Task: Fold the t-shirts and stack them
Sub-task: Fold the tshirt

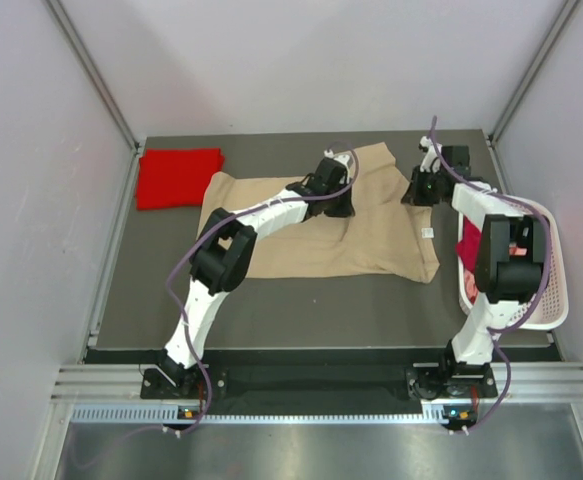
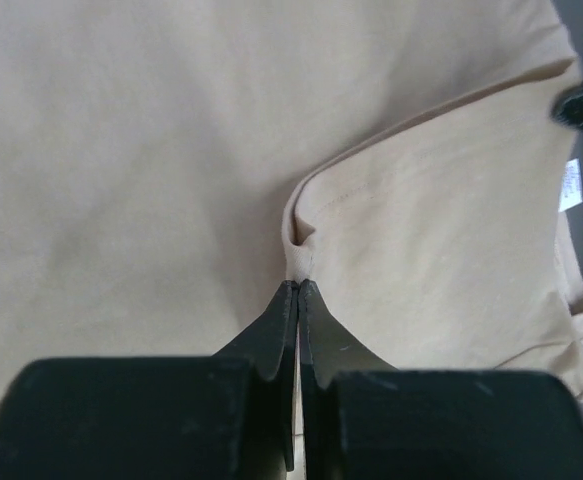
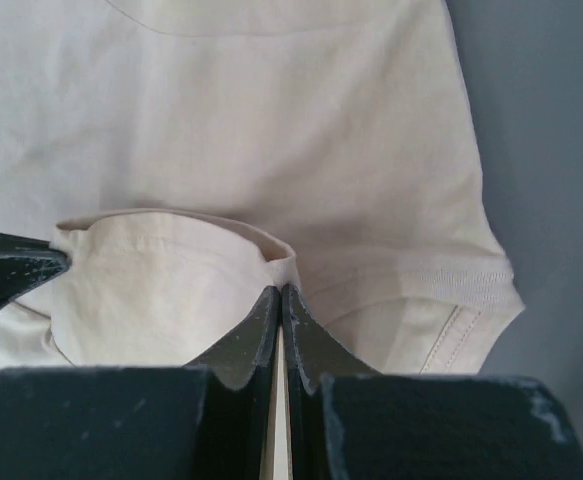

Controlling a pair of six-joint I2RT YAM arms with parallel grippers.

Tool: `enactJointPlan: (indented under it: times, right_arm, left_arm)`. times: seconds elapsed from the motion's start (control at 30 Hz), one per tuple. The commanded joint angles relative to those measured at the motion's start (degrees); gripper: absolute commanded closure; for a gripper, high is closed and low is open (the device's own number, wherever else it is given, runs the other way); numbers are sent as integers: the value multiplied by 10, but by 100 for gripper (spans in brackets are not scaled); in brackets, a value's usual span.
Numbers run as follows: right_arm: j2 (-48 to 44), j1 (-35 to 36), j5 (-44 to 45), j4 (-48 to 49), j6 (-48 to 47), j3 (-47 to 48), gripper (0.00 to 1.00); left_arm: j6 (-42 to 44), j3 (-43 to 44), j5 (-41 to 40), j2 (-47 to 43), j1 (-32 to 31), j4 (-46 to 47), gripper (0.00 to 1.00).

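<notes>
Left tool (image 2: 298,285): fingers pressed together, pinching a raised fold of the tan cotton t-shirt (image 1: 371,250). Left arm stretched far forward and rightward over the shirt, elbow bent high. Right tool (image 3: 281,290): likewise clamped on a pinched fold near the shirt's sleeve edge, arm reaching forward and left from its base. Shirt lies spread across the middle of the dark grey surface (image 1: 321,310), partly hidden under the left arm. Folded bright red t-shirt (image 1: 178,177) at far-left corner, well apart. White slotted plastic basket (image 1: 556,305) at right edge. Reddish cloth (image 1: 468,245) inside, mostly blocked by the right arm.
</notes>
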Motion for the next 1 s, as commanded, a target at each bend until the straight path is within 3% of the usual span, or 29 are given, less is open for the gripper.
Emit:
enactJointPlan:
  times: [0.0, 0.37, 0.97]
  right_arm:
    - [-10, 24, 6, 39, -52, 41, 100]
    - [6, 51, 28, 61, -106, 52, 100]
    - [-7, 73, 33, 103, -171, 54, 100]
  left_arm:
    - [-21, -17, -25, -38, 2, 36, 100]
    - [-42, -61, -101, -72, 2, 40, 100]
    - [-59, -84, -133, -73, 3, 34, 100]
